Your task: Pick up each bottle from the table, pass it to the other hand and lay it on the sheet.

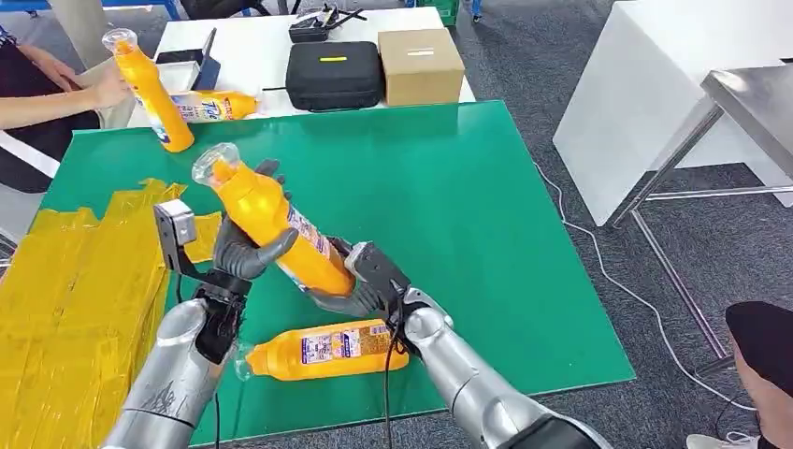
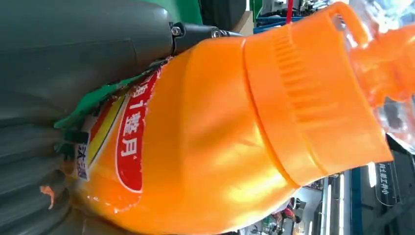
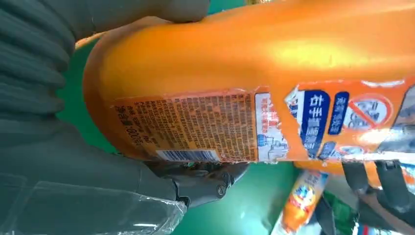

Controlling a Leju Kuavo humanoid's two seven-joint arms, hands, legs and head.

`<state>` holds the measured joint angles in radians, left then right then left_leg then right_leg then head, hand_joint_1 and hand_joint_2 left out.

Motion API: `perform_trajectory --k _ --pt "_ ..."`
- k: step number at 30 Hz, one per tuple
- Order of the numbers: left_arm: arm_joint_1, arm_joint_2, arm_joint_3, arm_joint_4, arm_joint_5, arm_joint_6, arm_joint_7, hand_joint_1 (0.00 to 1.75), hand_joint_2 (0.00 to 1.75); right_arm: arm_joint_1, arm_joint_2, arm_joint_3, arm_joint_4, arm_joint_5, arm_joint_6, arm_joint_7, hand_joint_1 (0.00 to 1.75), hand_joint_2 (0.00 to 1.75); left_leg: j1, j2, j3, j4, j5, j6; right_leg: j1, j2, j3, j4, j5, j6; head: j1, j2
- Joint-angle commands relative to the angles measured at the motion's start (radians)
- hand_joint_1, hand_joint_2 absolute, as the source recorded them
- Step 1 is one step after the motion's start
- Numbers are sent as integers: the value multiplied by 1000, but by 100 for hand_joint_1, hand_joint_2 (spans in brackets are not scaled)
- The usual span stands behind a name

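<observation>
While both arms meet above the green bench (image 1: 468,187) in the head view, the left robot hand (image 1: 245,251) wraps the upper body of an orange detergent bottle (image 1: 271,224) and the right robot hand (image 1: 360,285) grasps its base, so the bottle hangs tilted, its clear cap toward 11 o'clock. A second orange bottle (image 1: 323,349) lies flat on the bench at 6 o'clock from the held one. The crinkled yellow sheet (image 1: 65,290) covers the bench at 9 o'clock. A person's hand (image 1: 108,86) holds a third bottle (image 1: 150,89) at 11 o'clock.

From the left wrist, grey fingers (image 2: 63,54) press the bottle's labelled shoulder (image 2: 195,147).

From the right wrist, the thumb (image 3: 122,12) and palm clasp its base (image 3: 220,73).
</observation>
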<state>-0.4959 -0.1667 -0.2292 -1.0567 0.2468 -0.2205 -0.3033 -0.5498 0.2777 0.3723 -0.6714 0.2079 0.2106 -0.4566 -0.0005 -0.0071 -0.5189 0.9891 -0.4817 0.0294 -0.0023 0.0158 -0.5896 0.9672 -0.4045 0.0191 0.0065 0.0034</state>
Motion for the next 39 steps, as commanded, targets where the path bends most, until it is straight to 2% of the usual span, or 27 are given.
perform_trajectory --k 1,5,7,8,9,12,30,31,32,33,39 --pt "-27 28 -34 21 7 4 6 0 175 -60 -21 97 114 15 11 6 175 175 0 0 2 -1 -1 -2 0 -1 2 -1 -1 0 0 0" --pt "-29 24 -30 12 4 -9 14 0 175 -55 -28 107 111 3 -4 13 175 175 1 0 2 0 0 -1 1 -1 2 -1 0 0 0 0" --pt "-34 20 -28 17 1 -14 14 23 175 -47 -33 111 97 1 -20 15 175 175 0 -1 3 -1 -1 -2 1 -2 3 -1 -1 0 0 0" --pt "-36 19 -27 18 1 -14 14 131 175 -43 -35 110 90 -1 -26 16 175 175 0 -1 1 0 0 -1 0 -2 2 -1 0 0 0 0" --pt "-37 19 -26 18 0 -14 14 166 175 -41 -35 107 85 -5 -30 17 175 175 1 -1 1 0 0 -1 1 -2 1 -1 0 0 0 0" --pt "-36 20 -25 18 -1 -15 14 175 175 -40 -37 106 77 -8 -33 18 175 175 0 -1 3 -1 -1 -2 1 -3 3 -1 -1 0 0 0" --pt "-5 33 -3 -31 -3 -1 14 175 175 -35 -39 107 37 -19 -51 23 175 175 0 0 3 -1 -1 -2 0 -2 3 -1 -1 0 0 0" --pt "-6 33 -1 -36 -4 2 14 175 175 -27 -43 107 17 -19 -59 22 148 175 0 0 3 -1 -1 -2 1 -2 3 -1 -1 0 0 0" --pt "-8 37 1 -42 -10 10 13 175 175 -15 -47 104 -9 -21 -74 21 23 175 0 0 1 0 0 -1 0 -1 1 -1 0 0 0 0" --pt "-10 40 2 -44 -15 19 10 175 175 -9 -48 99 -19 -25 -82 23 0 175 0 0 1 0 0 -1 1 -1 1 -1 0 0 0 0" --pt "1 85 43 -160 -249 251 -87 173 175 41 -75 77 -124 -46 -111 8 0 175 0 0 2 0 -1 -2 1 -1 2 0 -1 0 0 0"
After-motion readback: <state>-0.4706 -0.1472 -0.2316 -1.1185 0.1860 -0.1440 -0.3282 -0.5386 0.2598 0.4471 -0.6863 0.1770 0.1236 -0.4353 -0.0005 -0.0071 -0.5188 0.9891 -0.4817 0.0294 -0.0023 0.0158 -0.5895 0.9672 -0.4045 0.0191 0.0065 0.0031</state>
